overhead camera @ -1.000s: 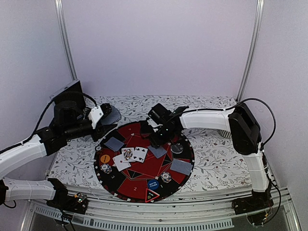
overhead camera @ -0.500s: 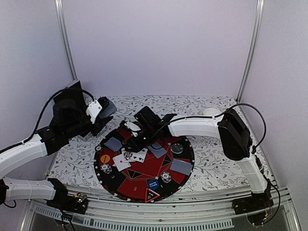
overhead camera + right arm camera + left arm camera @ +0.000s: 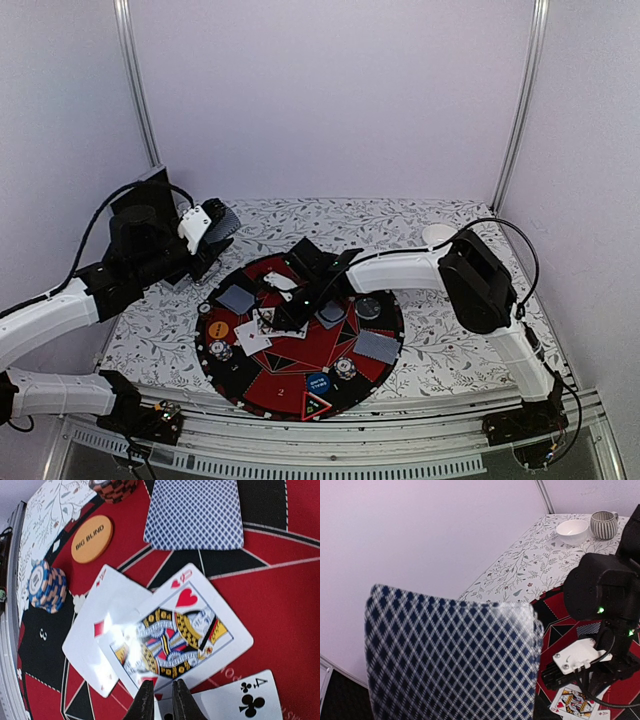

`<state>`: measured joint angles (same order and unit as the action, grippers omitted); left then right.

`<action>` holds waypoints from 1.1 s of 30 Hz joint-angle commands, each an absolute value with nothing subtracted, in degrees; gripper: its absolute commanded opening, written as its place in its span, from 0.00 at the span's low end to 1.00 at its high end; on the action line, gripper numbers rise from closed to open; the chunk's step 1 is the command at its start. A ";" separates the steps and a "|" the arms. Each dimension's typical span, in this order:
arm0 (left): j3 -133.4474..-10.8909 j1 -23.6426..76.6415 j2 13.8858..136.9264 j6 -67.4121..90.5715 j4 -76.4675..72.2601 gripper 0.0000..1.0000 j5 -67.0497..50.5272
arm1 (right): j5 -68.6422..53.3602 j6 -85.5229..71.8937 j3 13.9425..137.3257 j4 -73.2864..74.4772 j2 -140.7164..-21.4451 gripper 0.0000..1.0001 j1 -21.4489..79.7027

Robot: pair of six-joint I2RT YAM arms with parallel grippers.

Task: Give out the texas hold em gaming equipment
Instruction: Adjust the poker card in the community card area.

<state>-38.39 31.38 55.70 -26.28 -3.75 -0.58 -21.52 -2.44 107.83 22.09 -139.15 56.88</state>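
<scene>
Playing cards are lying spread over the round mat [image 3: 285, 378] in the top view. The face-down cards [image 3: 237, 298] are sitting apart at their places, and the face-up cards [image 3: 262, 322] are overlapping left of centre. Poker chips [image 3: 220, 350], the orange button [image 3: 217, 328], the blue button [image 3: 318, 382] and the triangle marker [image 3: 315, 406] are sitting around the rim. The left gripper [image 3: 213, 238] is hanging above the mat's far-left edge, clamping the deck [image 3: 229, 220]. The right gripper [image 3: 285, 305] is hanging low over the face-up cards.

In the left wrist view the deck [image 3: 452, 660] is filling the lower left, its checked back facing the camera and hiding the fingers. The white bowl [image 3: 572, 530] and ribbed cup [image 3: 603, 524] are standing at the far corner.

In the right wrist view the fingers [image 3: 146, 705] are standing almost pressed together, with only a thin gap between them, at the near edge of the queen of hearts [image 3: 175, 630]. The queen is lying over a diamond card [image 3: 92, 630], with the four of clubs [image 3: 247, 700] just beside it. Whether they are pinching a card edge I cannot tell.

The step in hand looks like sorting out the face-up cards. The next move probably calls for catching one card alone and sliding it clear without dragging the ones beneath.
</scene>
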 commanded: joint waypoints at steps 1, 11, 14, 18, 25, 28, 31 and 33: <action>-37.82 30.85 55.75 -25.62 -5.63 0.42 -0.59 | -16.81 2.73 101.39 28.93 -135.23 0.16 56.90; -37.71 30.84 55.99 -25.73 -5.45 0.42 -1.11 | -23.04 7.26 104.42 32.41 -131.77 0.18 57.28; -37.82 30.76 55.99 -25.77 -5.45 0.43 -1.22 | -27.69 6.76 104.31 30.00 -129.76 0.18 57.41; -37.80 30.68 55.87 -25.75 -5.45 0.43 -0.93 | -29.84 2.94 103.66 22.32 -130.03 0.18 57.39; -38.52 29.38 56.16 -24.70 -5.93 0.42 1.67 | -30.61 0.34 113.95 19.77 -140.63 0.18 57.85; -38.88 28.41 56.79 -23.97 -6.15 0.42 2.70 | -31.08 1.42 117.67 19.91 -143.47 0.22 58.53; -39.06 28.05 57.21 -23.61 -6.32 0.42 3.70 | -31.37 2.93 120.92 19.95 -146.07 0.23 59.37; -38.99 27.87 57.05 -23.50 -6.50 0.42 3.74 | -31.17 3.20 122.58 19.99 -147.70 0.23 59.50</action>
<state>-38.39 28.64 56.88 -24.71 -4.10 2.35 -29.80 1.78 118.96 20.60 -144.20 58.33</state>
